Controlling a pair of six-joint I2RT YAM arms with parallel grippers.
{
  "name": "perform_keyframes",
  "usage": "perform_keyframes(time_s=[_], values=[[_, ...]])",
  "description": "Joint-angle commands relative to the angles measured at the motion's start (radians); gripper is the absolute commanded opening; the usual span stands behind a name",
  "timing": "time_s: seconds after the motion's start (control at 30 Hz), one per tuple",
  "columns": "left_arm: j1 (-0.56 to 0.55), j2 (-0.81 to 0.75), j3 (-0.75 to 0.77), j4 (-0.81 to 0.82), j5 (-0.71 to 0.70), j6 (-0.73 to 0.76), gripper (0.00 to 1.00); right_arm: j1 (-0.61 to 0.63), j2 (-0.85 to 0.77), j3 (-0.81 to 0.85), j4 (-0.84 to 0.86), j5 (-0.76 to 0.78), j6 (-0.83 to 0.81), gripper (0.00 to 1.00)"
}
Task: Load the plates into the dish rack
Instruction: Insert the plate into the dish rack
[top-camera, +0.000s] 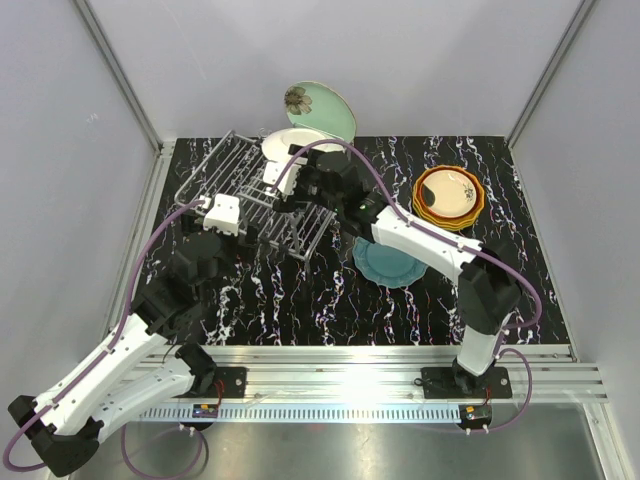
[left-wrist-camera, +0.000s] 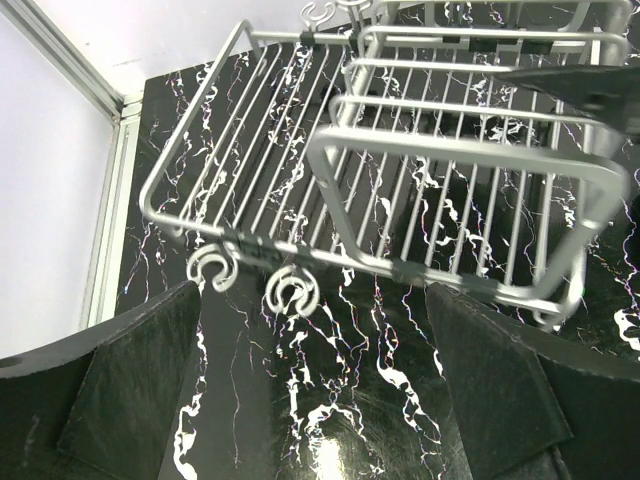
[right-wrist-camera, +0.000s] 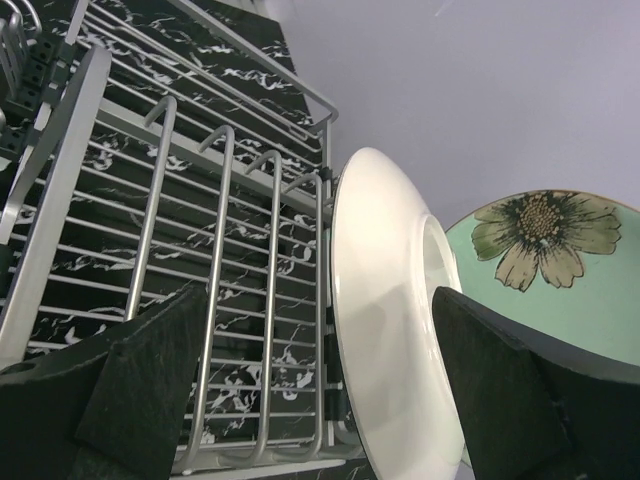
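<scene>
- Silver metal wire forms the dish rack (top-camera: 225, 165): thin parallel bars in a flat bed, with a taller frame of rounded loops. It stands on a black surface (top-camera: 300, 305) veined in white like marble.
- A glossy white plate (right-wrist-camera: 385, 330), round and shallow, stands on edge in the rack's far end slot, against the last upright loop.
- A mint green plate (top-camera: 322, 108) with a painted flower leans on the pale back wall (top-camera: 350, 50), just behind the rack.
- A stack of plates (top-camera: 448, 195) sits well apart to the rack's right. The top one is cream-centred with an orange rim, and red-orange shows below it.
- A dark teal plate (top-camera: 385, 265) with a ribbed rim lies flat near the rack's right front corner, partly under the right arm (top-camera: 420, 238).
- The right arm reaches across the rack's right half and hides some of its bars from above.
- The right hand (right-wrist-camera: 320, 295) hovers at the rack's far end, its matte black fingers spread wide and gripping nothing.
- The left hand (left-wrist-camera: 310, 290) sits at the rack's near left side, fingers wide apart and empty, facing the rack's curled wire hooks.
</scene>
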Motion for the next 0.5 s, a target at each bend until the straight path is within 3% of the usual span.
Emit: perform_keyframes(time_s=[0.0, 0.47], values=[[0.005, -0.001, 0.011, 0.061, 0.004, 0.008, 0.99, -0.018, 0.033, 0.069, 0.162, 0.185, -0.076, 1.00], [0.004, -0.001, 0.014, 0.059, 0.013, 0.006, 0.99, -0.019, -0.095, 0.066, -0.022, -0.068, 0.033, 1.00]])
